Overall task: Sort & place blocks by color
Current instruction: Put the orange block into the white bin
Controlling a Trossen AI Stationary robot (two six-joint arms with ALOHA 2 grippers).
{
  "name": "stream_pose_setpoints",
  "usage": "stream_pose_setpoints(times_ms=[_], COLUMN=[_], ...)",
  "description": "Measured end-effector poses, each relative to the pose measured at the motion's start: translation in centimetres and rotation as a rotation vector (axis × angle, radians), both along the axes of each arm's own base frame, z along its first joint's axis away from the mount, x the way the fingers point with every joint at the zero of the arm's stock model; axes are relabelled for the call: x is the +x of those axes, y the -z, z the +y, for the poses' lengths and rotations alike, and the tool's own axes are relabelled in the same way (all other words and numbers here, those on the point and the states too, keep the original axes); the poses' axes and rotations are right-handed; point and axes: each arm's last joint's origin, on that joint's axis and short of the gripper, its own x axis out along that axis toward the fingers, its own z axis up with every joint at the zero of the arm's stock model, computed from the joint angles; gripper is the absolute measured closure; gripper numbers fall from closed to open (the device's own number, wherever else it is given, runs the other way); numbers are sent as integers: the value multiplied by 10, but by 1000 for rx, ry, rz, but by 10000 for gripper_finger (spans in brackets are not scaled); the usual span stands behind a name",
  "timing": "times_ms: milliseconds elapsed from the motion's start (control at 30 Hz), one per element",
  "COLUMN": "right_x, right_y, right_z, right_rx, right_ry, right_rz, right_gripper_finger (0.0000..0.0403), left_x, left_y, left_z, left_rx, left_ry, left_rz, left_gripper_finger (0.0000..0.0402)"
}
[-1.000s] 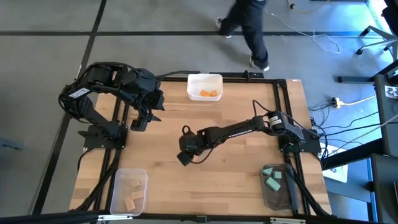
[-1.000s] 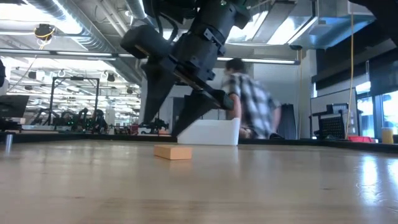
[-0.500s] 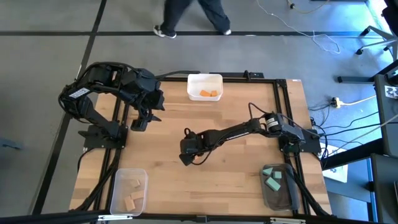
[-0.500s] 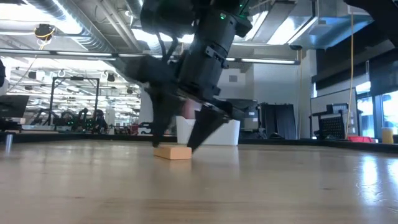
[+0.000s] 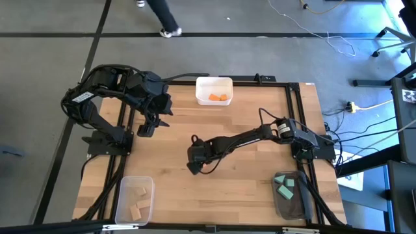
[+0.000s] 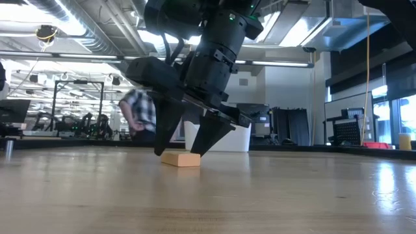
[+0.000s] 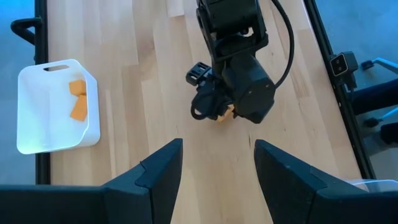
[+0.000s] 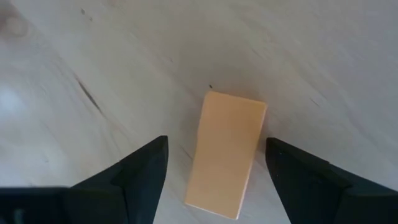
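Since a second ago the right gripper [image 6: 181, 151] has been lowered from above the table to its surface, and its fingers are now set down on either side of the tan bar [image 6: 181, 158]; the person seen behind the table has been carried from the middle of the low view to the left, now a blurred checked shirt [image 6: 138, 112]; the left arm is unchanged. The right gripper's fingers are spread, with pale wood visible between each finger and the bar in the right wrist view, so the bar [image 8: 226, 152] is straddled but not pinched; it lies flat near the table's middle, a smooth rectangular block with crisp edges. The table [image 5: 253, 175] is of light, grained planks. The left gripper [image 5: 148, 123] is held at the table's left edge, fingers apart. Orange blocks [image 5: 219, 98] are seen in the white bin [image 5: 214, 82], teal blocks [image 5: 285, 186] in the dark grey bin [image 5: 290, 207] at the right, tan blocks [image 5: 137, 207] in the clear bin [image 5: 128, 183] at the left.
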Motion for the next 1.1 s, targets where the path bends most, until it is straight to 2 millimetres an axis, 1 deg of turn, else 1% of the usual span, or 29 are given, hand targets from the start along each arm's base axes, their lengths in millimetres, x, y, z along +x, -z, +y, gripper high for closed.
stream_pose_setpoints(times_ms=[267, 600, 667, 767, 967, 1100], right_x=[-1, -1, -1, -2, -4, -4], right_y=[1, 1, 1, 1, 2, 2], right_z=[2, 2, 2, 2, 1, 1], right_rx=[-34, -17, -18, -20, -32, -33], right_ry=[-6, -17, -17, -19, -41, -39], right_rz=[-1, 5, 7, 17, 36, 37], right_gripper_finger=[133, 133, 138, 160, 224, 258], left_x=[0, 0, 0, 0, 0, 0], left_y=[0, 0, 0, 0, 0, 0], left_z=[0, 0, 0, 0, 0, 0], left_rx=[0, 0, 0, 0, 0, 0], left_ry=[0, 0, 0, 0, 0, 0], left_rz=[0, 0, 0, 0, 0, 0], left_gripper_finger=[210, 210, 210, 210, 210, 210])
